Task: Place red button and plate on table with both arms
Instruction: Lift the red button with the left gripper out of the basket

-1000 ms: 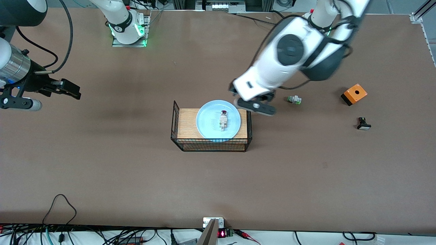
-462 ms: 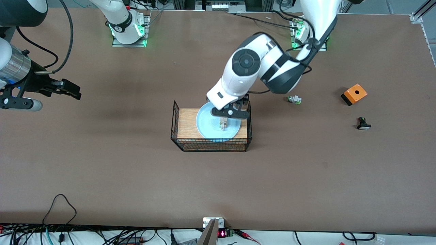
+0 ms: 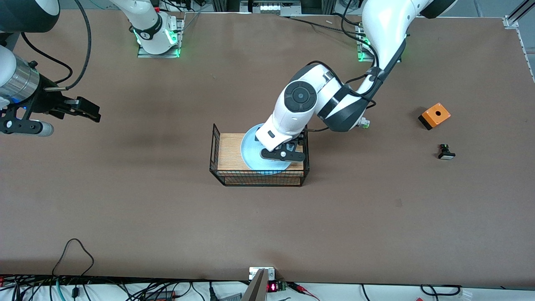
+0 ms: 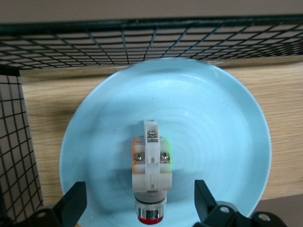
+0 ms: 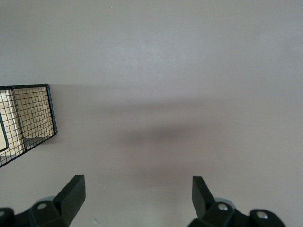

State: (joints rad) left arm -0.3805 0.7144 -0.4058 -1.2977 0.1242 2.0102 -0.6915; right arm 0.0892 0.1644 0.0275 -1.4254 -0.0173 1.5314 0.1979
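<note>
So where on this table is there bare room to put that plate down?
Between the wire rack and the table's camera-side edge lies a wide bare stretch, and more toward the right gripper. It's clear of the orange box and black button.

One plate [image 3: 250,146], one wire rack [image 3: 217,167], three buttons [image 3: 434,115].

A smooth, faintly glossy pale-blue glaze is shown by the plate [image 4: 222,123]. The red button [image 4: 150,163] is made of whitish plastic with small metal screws. A light wood-grain top [image 3: 229,151] is framed by black wire mesh [image 4: 142,42]. The brown desk [image 3: 167,209] looks matt.
</note>
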